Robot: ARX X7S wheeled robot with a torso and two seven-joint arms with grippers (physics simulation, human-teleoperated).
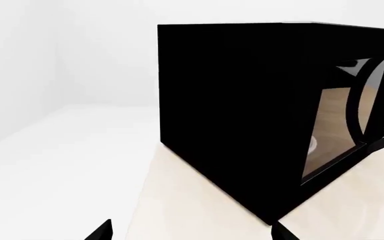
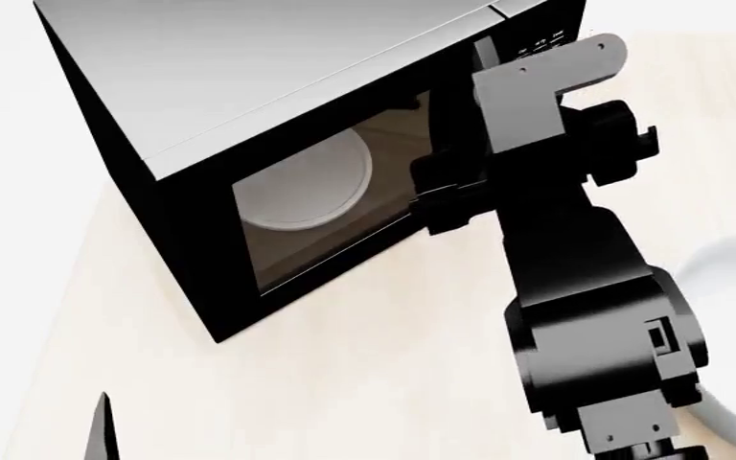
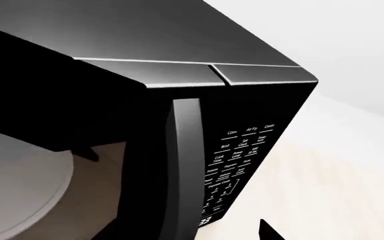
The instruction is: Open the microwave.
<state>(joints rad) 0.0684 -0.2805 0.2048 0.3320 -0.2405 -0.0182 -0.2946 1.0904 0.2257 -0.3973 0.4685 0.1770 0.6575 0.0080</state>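
Note:
The microwave point(image 2: 279, 86) is a black box with a grey top, standing on a pale counter. Through its tinted door window point(image 2: 323, 206) I see the round white turntable point(image 2: 304, 187). My right gripper point(image 2: 448, 196) is at the vertical handle point(image 3: 185, 165), next to the white-labelled button panel point(image 3: 239, 165). One fingertip point(image 3: 269, 231) stands clear of the handle on the panel side, the other is hidden in the dark, and the jaws look open. My left gripper point(image 2: 34, 422) hangs open and empty off the microwave's black side wall point(image 1: 232, 120), away from the door.
The pale wooden counter point(image 2: 381, 364) ends toward the left, where white floor point(image 2: 11, 192) shows. A white curved object point(image 2: 732, 278) lies at the right edge behind my right arm point(image 2: 586, 287). White walls stand behind the microwave.

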